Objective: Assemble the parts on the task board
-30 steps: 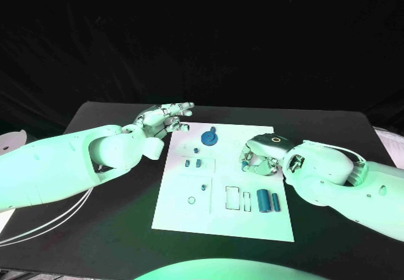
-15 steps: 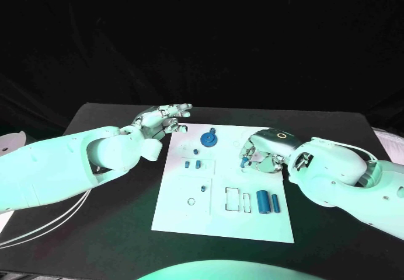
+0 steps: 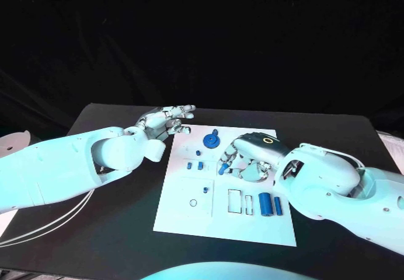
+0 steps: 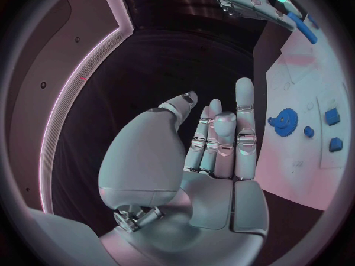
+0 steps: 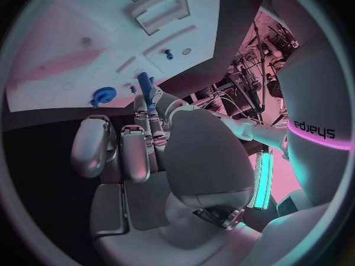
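Observation:
The white task board [image 3: 181, 213] lies mid-table. My right hand [image 3: 246, 158] hovers over its middle and pinches a slim blue peg [image 3: 224, 169] in its fingertips; the right wrist view shows the peg [image 5: 145, 88] sticking out past the fingers [image 5: 141, 139] toward the board [image 5: 67, 35]. A blue gear [image 3: 211, 139] sits at the board's far edge. Two small blue pieces [image 3: 195, 165] lie left of the hand, and two blue cylinders [image 3: 270, 204] lie near the right edge. My left hand [image 3: 165, 119] floats open by the board's far left corner, fingers spread [image 4: 218, 139].
A tiny blue peg [image 3: 205, 189] and a round hole [image 3: 192, 202] sit on the board's left half, with rectangular slots [image 3: 240, 201] beside the cylinders. Black table [image 3: 110, 233] surrounds the board. The left wrist view shows the gear [image 4: 286, 122] and my right hand [image 4: 255, 0].
My right hand has moved leftward from the board's right side to above its middle, carrying the blue peg. The left hand has barely shifted.

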Motion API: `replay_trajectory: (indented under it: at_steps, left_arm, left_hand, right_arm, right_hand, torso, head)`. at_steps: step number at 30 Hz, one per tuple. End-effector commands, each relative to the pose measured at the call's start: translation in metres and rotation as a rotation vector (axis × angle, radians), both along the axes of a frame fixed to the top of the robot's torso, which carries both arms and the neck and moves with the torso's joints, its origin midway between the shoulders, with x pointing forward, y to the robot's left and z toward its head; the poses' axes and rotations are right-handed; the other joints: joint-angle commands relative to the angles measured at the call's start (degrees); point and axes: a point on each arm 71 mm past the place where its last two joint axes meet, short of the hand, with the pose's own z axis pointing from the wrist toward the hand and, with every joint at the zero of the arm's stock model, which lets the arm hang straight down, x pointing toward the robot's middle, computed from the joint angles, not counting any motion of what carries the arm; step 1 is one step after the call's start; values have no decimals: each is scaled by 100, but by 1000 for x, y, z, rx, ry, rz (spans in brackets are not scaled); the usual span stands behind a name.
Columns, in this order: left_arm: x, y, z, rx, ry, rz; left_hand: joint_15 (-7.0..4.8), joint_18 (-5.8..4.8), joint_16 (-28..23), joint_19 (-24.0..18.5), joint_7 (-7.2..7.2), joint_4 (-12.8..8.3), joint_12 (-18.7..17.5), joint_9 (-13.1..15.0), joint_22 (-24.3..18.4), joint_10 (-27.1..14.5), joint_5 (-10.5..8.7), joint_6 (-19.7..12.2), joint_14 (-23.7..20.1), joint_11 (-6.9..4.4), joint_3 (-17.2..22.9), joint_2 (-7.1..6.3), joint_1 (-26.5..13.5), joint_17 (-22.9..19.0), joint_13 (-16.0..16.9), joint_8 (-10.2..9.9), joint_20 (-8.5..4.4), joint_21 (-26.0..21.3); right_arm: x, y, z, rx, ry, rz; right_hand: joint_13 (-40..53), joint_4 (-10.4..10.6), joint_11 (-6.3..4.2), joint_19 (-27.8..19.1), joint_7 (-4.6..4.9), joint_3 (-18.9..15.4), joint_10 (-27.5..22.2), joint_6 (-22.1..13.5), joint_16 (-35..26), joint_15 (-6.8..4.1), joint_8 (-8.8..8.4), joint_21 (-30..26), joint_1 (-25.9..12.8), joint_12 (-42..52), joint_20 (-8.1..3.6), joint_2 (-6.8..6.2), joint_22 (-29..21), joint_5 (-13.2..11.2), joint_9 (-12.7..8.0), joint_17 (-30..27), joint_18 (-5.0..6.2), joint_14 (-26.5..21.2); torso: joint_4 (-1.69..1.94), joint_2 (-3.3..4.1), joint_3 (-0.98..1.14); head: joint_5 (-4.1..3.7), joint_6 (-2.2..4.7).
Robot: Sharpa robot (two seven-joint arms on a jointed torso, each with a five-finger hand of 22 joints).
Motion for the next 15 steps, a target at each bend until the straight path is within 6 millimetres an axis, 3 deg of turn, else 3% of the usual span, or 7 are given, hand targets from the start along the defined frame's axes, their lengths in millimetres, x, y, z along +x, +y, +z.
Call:
replay_trajectory:
  at_steps: [1, 9, 15]
  left_arm:
    - [0, -3, 1, -12, -10, -20]
    - [-1, -4, 1, -13, -10, -23]
    - [-1, -5, 1, -14, -10, -25]
  left_hand:
    - [-1, 102, -35, 35, 9, -3, -11, -2, -5, -3, 20, -46, -23, 24, -28, 63, -5, -5, -5, -22, -4, -34]
    - [-1, 102, -35, 35, 9, -3, -11, -2, -5, -3, 20, -46, -23, 24, -28, 63, -5, -5, -5, -22, -4, -34]
    - [-1, 102, -35, 35, 9, -3, -11, -2, -5, -3, 20, -46, -23, 24, -28, 63, -5, -5, -5, -22, -4, -34]
  right_arm:
    - [-10, 14, -2, 37, 6, 58]
    - [-24, 40, -27, 42, 41, 133]
    - [-26, 49, -42, 37, 56, 151]
  right_hand:
    - [3, -9, -5, 11, -5, 40, 49, 46, 20, -41, 18, 24, 34, -29, -47, 14, 6, 16, 13, 4, 13, 291]
    - [2, -20, 0, 6, 4, 51, 51, 47, 18, -40, 14, 13, 41, -41, -50, 14, -11, 19, 15, -2, 16, 291]
    - [1, -23, 3, 7, 9, 53, 49, 45, 16, -39, 10, 15, 40, -47, -50, 10, -9, 20, 15, -6, 15, 290]
  torso:
    - [2, 2, 2]
    - [-1, 5, -9]
    - [-5, 8, 3]
  head:
    - [48, -12]
    - [111, -84]
    - [130, -111]
